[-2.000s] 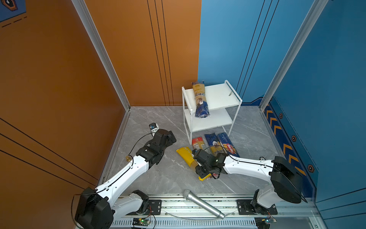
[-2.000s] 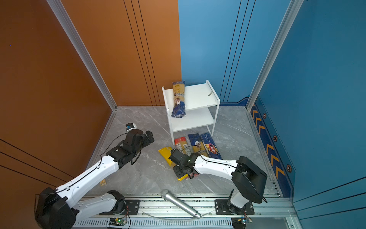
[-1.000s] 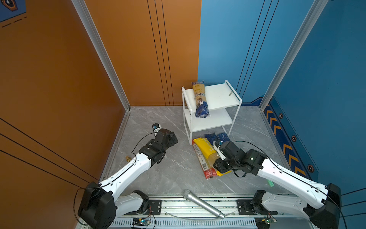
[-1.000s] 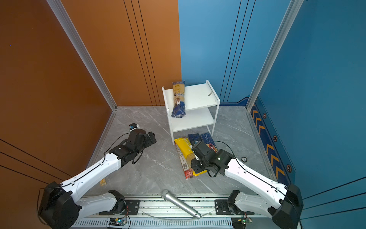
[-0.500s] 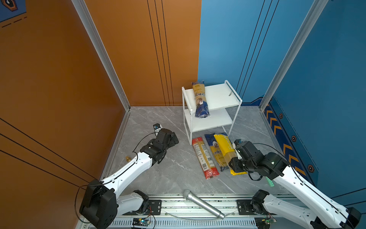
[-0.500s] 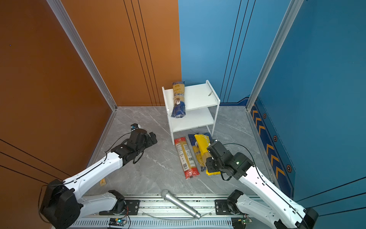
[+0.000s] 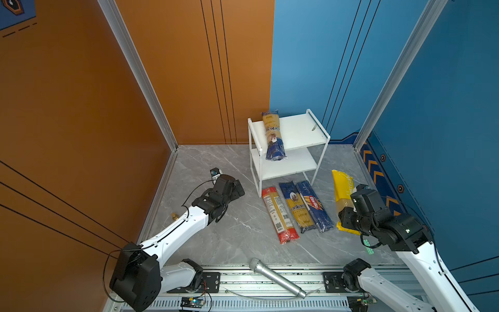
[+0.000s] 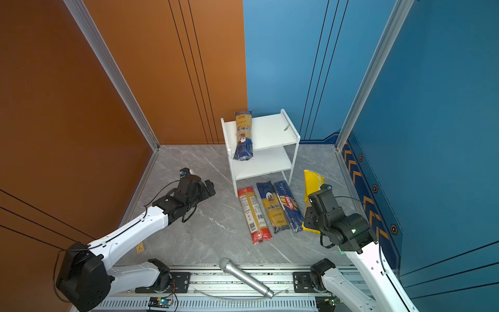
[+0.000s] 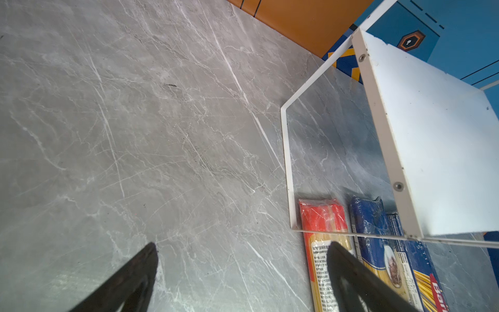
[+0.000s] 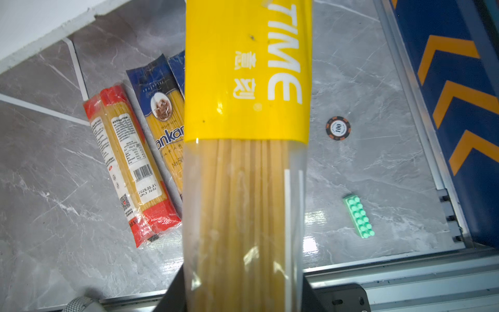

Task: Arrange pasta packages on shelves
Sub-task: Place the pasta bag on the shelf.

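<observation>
Grips yellow spaghetti bag (image 10: 243, 81) in right gripper (image 10: 240, 291), near right edge of floor (image 7: 237, 232). Holds left gripper (image 9: 242, 245) wide open, empty, near rack (image 7: 295, 133).

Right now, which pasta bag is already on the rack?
The blue-and-yellow ankara bag on the top shelf; three lie on the floor, the yellow bag is gripped.

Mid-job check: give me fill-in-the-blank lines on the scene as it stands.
The right gripper is shut on the ___ pasta package.
One ankara package lies on the ___ shelf of the white rack.
In front of the rack, ___ packages lie flat, ungripped.
The left gripper is ___, holding nothing.
Missing: yellow; top; three; open.
</observation>
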Robot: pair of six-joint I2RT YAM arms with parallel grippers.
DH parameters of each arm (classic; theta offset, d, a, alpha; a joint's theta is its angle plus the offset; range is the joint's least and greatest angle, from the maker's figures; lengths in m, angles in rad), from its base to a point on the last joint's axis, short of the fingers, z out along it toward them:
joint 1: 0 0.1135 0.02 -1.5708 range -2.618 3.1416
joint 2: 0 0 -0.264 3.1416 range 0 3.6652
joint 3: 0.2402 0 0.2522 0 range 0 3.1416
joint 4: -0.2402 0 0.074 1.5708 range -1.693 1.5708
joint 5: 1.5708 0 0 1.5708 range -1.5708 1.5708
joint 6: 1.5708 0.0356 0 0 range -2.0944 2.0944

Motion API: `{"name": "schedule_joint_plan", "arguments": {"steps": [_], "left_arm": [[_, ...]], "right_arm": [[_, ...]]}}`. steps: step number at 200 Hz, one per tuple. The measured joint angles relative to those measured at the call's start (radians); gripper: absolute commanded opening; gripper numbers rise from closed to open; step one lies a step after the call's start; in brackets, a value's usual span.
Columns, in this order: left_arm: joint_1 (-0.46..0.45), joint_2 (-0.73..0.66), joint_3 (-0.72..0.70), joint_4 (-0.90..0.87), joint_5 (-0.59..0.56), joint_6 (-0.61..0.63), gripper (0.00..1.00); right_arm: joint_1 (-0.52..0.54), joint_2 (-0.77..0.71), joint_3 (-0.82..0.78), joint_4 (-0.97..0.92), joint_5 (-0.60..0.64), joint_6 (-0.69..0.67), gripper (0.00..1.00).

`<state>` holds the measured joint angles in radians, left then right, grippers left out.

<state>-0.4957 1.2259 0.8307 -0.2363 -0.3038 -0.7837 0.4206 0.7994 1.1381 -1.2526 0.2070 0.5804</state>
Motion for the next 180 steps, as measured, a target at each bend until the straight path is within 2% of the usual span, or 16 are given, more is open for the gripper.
{"name": "schedule_joint_plan", "arguments": {"steps": [61, 127, 180], "left_arm": [[0.0, 0.001, 0.0, 0.0, 0.028, 0.0, 0.98], [0.0, 0.022, 0.0, 0.0, 0.065, 0.001, 0.98], [0.0, 0.033, 0.0, 0.0, 0.085, 0.001, 0.98]], "right_arm": [[-0.073, 0.159, 0.244, -0.026, 0.0, -0.103, 0.0], [-0.121, 0.443, 0.711, -0.031, -0.016, -0.249, 0.0], [-0.127, 0.684, 1.02, -0.027, -0.132, -0.354, 0.0]]}}
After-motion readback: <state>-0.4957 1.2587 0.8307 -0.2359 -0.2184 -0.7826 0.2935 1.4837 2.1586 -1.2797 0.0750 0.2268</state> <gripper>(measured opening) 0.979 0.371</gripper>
